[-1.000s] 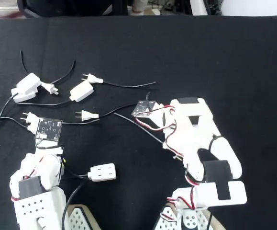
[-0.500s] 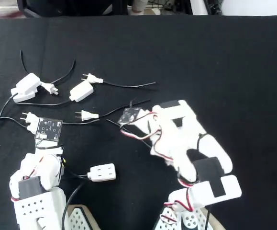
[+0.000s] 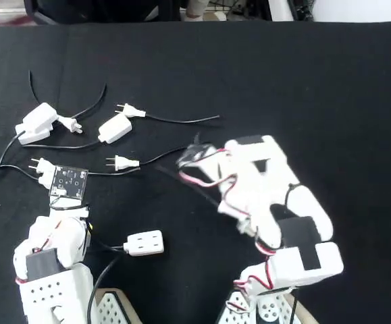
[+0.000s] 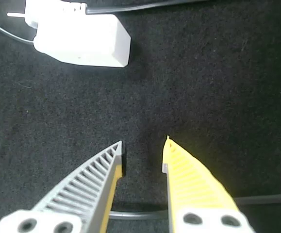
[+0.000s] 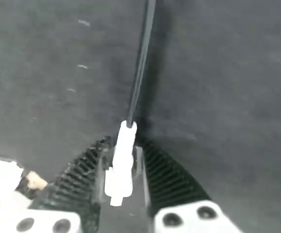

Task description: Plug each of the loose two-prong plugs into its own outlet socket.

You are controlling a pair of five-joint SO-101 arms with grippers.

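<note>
In the right wrist view the fingers (image 5: 169, 179) of the right tool (image 5: 122, 145) cover the sides of the plug (image 5: 121, 165), whose prongs cannot be told; its cable (image 5: 141, 73) runs off the picture's edge. In the high view that tool's tip is a blur and the plug cannot be made out. In the left wrist view a white block (image 4: 82, 39) is cut by the edge.
</note>
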